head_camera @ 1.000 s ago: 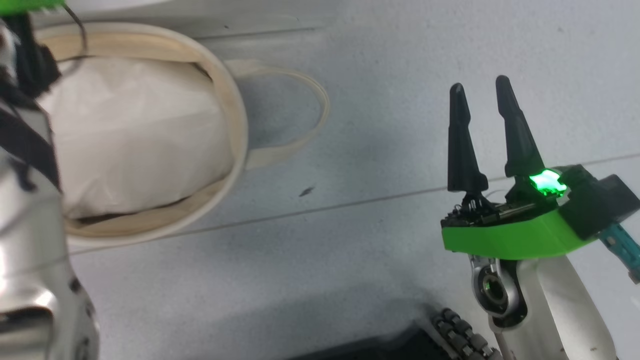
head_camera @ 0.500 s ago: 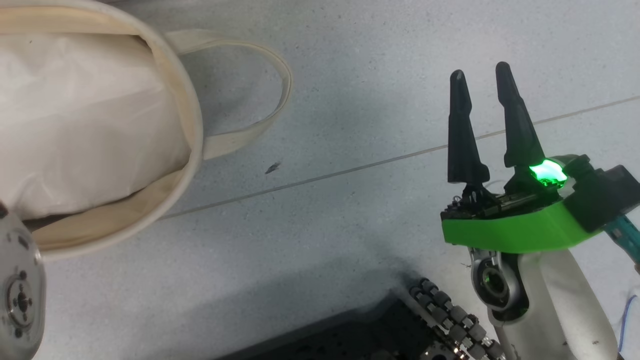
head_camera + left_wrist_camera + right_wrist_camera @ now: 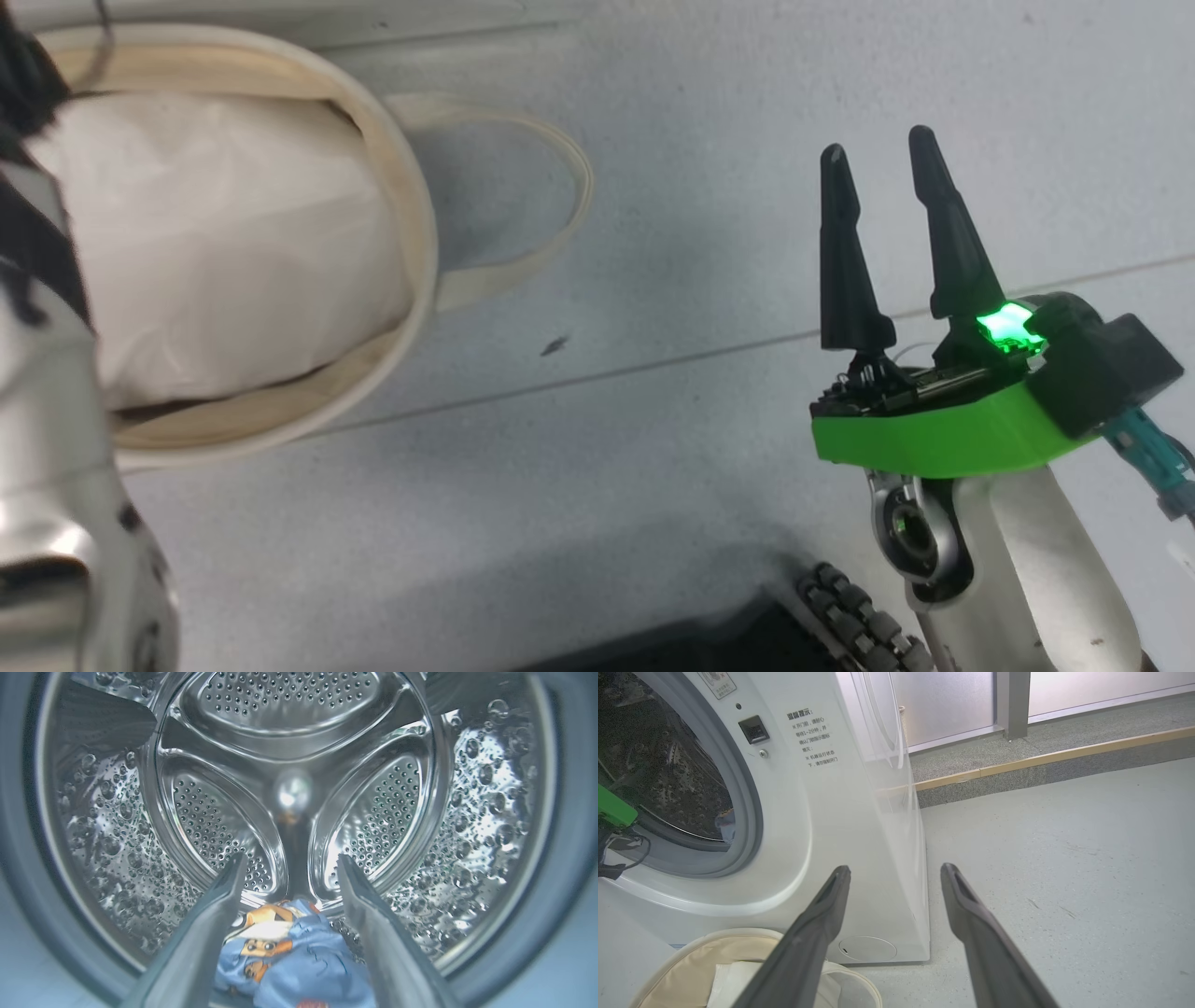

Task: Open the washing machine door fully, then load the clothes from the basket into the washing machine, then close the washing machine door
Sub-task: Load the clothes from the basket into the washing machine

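Clothes (image 3: 289, 952): laid low in the drum (image 3: 299, 732) of the washing machine (image 3: 840, 812), apparently free of any grip.
Left gripper (image 3: 290, 857): held inside the washing machine, spread wide.
Basket (image 3: 691, 952): set before the washing machine.
Right gripper (image 3: 876, 142): spread wide, outside the washing machine.

clothes (image 3: 299, 961): light-blue, bear-printed, crumpled low at the drum's near edge.
washing machine (image 3: 831, 812): white, its mouth open before me, steel drum showing.
basket (image 3: 420, 252): cream canvas tub, upright on the floor at my left, just before the machine.
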